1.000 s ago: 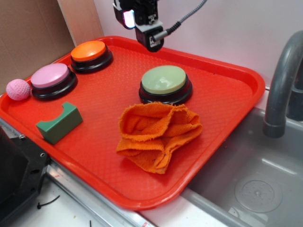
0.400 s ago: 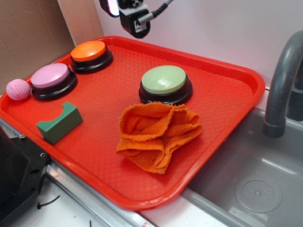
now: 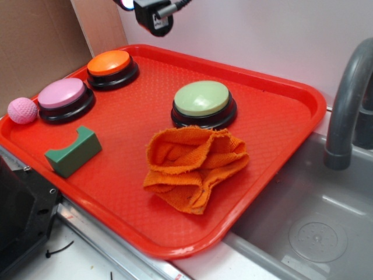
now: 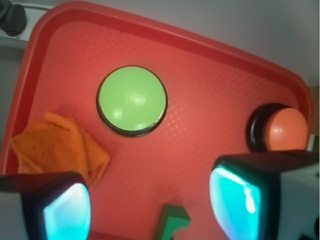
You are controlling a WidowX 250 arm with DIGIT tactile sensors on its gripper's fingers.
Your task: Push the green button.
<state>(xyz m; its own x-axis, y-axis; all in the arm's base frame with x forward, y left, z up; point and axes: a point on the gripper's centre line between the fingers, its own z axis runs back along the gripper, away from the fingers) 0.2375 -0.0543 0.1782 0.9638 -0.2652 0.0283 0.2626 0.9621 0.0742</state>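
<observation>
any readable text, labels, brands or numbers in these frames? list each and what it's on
None. The green button, the orange button, the pink button, the green block, the cloth and the red tray all show plain surfaces, no print.

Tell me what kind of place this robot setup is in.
Probably a kitchen-style sink counter used as a test bench: a grey curved metal faucet over a grey sink basin, and beside it a red plastic tray holding a crumpled orange cloth and a pale-green domed button.
</observation>
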